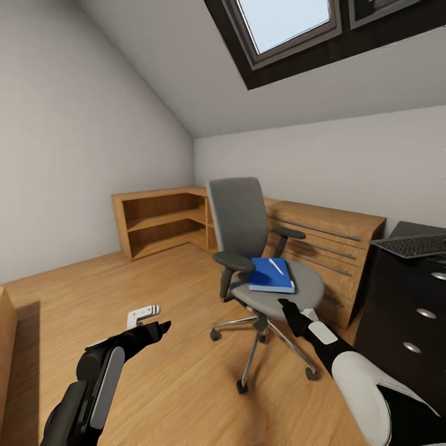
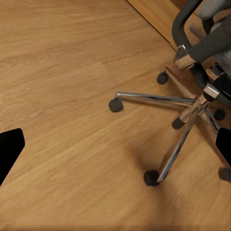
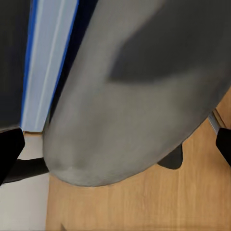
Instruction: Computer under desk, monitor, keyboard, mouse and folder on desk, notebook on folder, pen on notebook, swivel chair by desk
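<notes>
Chair (image 1: 260, 260) stands mid-frame in the head view, on the wood floor (image 1: 173, 371), with the blue folder (image 1: 271, 275) lying on its grey seat and a pen (image 1: 276, 266) on top. Keyboard (image 1: 414, 245) rests on the black desk (image 1: 409, 310) at the right edge. Right gripper (image 1: 286, 305) hovers just at the seat's front edge, fingers spread wide, holding nothing; the right wrist view shows the seat (image 3: 139, 96) and folder edge (image 3: 45, 62) close up. Left gripper (image 1: 162, 326), lower left, hangs over bare floor, also open and empty, looking at the chair's chrome base (image 2: 185, 110).
</notes>
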`<state>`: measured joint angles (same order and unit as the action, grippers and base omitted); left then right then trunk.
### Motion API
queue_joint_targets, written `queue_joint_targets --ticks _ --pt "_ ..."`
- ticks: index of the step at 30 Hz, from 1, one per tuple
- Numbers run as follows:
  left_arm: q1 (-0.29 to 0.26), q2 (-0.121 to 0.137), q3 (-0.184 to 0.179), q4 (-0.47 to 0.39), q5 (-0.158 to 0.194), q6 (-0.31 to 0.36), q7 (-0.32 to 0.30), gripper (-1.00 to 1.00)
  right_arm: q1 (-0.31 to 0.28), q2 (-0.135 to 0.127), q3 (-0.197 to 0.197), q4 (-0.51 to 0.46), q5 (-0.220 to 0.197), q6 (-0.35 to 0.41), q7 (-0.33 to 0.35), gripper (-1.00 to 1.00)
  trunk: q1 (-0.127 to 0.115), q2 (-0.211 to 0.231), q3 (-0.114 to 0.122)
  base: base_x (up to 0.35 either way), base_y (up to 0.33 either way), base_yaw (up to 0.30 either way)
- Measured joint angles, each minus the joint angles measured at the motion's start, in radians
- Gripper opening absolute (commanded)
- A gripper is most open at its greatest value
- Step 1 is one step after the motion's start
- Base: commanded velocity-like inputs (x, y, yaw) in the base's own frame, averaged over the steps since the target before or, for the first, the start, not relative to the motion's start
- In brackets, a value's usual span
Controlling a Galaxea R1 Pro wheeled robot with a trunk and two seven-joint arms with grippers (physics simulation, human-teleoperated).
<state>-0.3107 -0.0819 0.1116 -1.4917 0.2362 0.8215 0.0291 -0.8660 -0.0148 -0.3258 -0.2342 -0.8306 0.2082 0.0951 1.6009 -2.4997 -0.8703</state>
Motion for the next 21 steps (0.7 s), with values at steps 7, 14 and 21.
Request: queue_joint_targets --ticks 7,14,21 --pt "0.000 0.000 0.000 0.000 0.000 0.000 0.000 1.00 0.000 0.000 0.000 0.000 -0.001 0.000 0.000 1.00 0.000 0.000 0.000 -0.048 0.000 0.000" --pt "0.001 0.000 0.000 0.000 -0.001 -0.002 0.000 1.00 0.000 0.000 0.000 0.000 -0.001 0.000 0.000 1.00 0.000 0.000 0.000 -0.001 -0.216 0.000" --pt "0.000 0.000 0.000 0.000 -0.001 -0.002 0.000 1.00 0.000 0.000 0.000 0.000 0.000 0.000 0.000 1.00 0.000 0.000 0.000 0.000 -0.340 0.000"
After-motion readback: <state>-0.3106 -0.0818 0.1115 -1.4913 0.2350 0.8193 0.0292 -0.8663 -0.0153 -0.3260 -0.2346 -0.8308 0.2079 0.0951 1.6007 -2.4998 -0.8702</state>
